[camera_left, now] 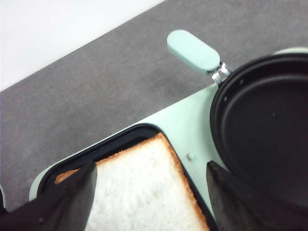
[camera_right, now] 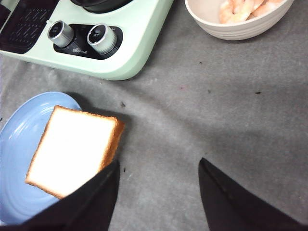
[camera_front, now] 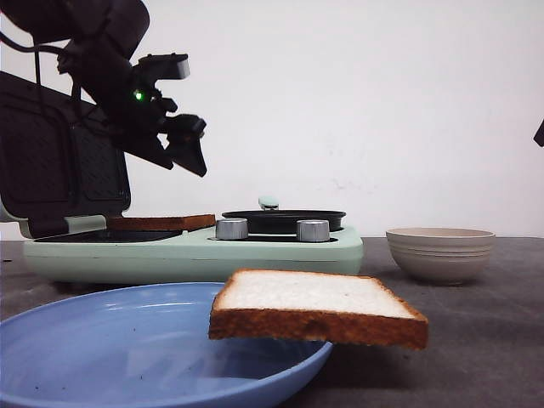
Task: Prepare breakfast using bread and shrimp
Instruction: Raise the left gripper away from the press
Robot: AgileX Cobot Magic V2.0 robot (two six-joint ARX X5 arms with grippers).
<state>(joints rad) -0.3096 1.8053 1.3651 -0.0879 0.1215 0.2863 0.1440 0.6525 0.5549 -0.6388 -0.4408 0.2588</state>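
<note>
Left gripper [camera_left: 149, 197]: I read it as spread apart and empty, hanging over the grill tray, a dark finger to each side of the slice below; in the front view it sits upper left.
Right gripper [camera_right: 156, 192]: fingers parted, nothing between them, over bare grey table; barely shows at the front view's right edge.
Breakfast maker [camera_front: 255, 251]: mint-green body across mid-frame, lid [camera_front: 51, 161] raised at left, two knobs at centre.
Blue plate [camera_front: 102, 340]: lower left of the front view.
Second bread slice [camera_front: 314, 304]: half on the plate, its right side overhanging the rim.
First bread slice [camera_left: 144, 192]: lying flat in the grill tray, at the bottom of the left wrist view.
Black pan [camera_left: 264, 130]: right side of the maker, empty as far as I can see.
Bowl [camera_right: 240, 21]: top right of the right wrist view, holding the shrimp [camera_right: 240, 7].
Step in hand: I judge the first slice placed and shrimp loading not yet begun.
Next move: I would send the right gripper to the bowl; the small curled pieces call for a narrow, careful pinch.
</note>
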